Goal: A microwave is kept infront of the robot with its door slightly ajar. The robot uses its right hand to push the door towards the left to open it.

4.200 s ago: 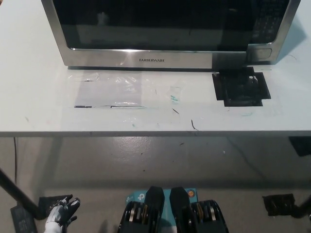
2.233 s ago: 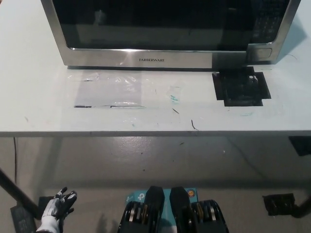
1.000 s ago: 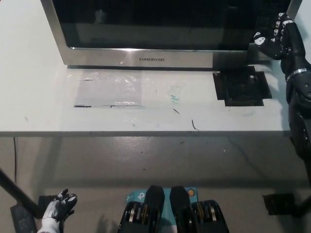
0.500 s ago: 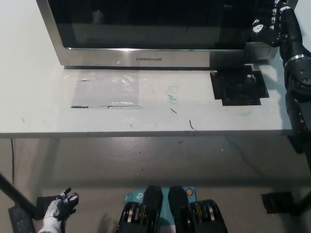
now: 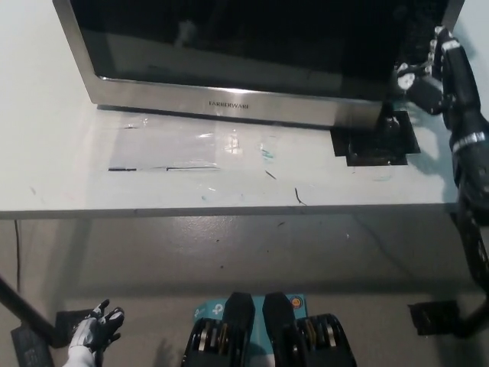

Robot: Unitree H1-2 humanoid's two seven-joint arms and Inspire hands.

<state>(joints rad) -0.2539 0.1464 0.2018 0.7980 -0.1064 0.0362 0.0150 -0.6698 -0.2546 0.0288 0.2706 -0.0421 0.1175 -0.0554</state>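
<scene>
The steel-framed Farberware microwave [image 5: 229,103] stands at the back of the white table [image 5: 53,172], filling the top of the head view. Its dark glass door [image 5: 229,38] is swung partly out, with the right free edge [image 5: 380,115] nearer to me than the left end. My black right hand [image 5: 428,73] is raised at the upper right, just behind that free edge, fingers apart and holding nothing. Whether it touches the door's inner side is hard to tell. My white left hand [image 5: 93,338] rests low at the bottom left, below table height, open.
A black taped square [image 5: 378,141] marks the table below the door's free edge. A clear film patch [image 5: 172,141] is taped in front of the microwave. On the grey floor lie a black object [image 5: 434,317] at the bottom right and another [image 5: 30,344] beside my left hand.
My right arm rose from out of view to the microwave's right side. The door's free edge has since swung out towards me. The camera has shifted slightly.
</scene>
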